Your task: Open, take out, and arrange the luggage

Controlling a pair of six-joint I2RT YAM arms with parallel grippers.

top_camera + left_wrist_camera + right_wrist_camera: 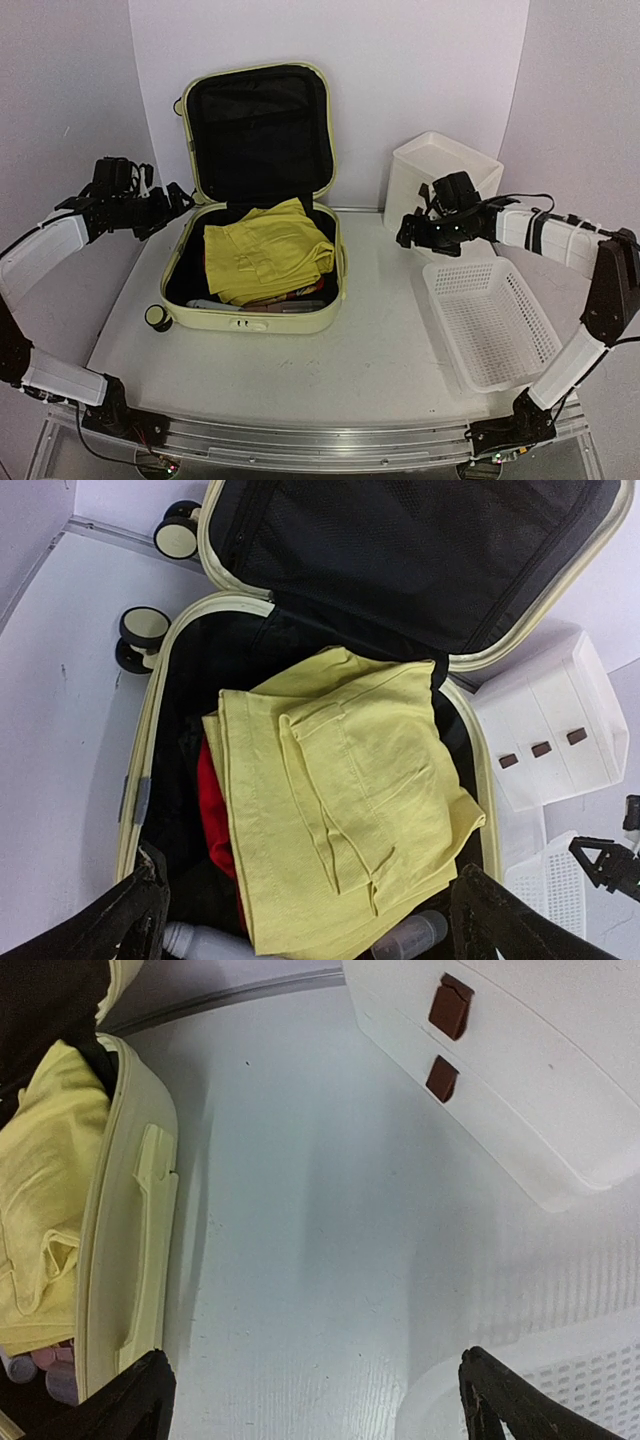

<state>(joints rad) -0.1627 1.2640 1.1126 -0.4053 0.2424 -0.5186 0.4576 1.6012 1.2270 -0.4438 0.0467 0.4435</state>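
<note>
- The luggage (250,320) lies open on the table, its lid (258,125) propped upright at the back. The lower shell sits directly below and ahead of the left gripper (172,208), and off to one side of the right gripper (408,236).
- Both pairs of jaws are spread wide and hold nothing. The left pair frames the packed shell. The right pair hangs over bare table between the shell's side wall and the drawer box (440,170), with the mesh basket (500,320) by 1 finger.
- The shell looks rigid and smooth, so probably slippery to pinch. The side handle (150,1240), on the wall nearest the right jaws, is the likeliest grip for shifting it, and with the casters out to the side it would slide, not roll.
- The yellow garment (340,800) lies folded on top, centred between the left jaws. It is soft, light and likely to unfold, so a pinch at a thick folded edge seems best.
- A red item (215,820) shows under it, also soft by the look of it.
- 2 small bottles (410,935) lie at the shell's edge closest to the left jaws. They are round and hard and could roll or slip.
</note>
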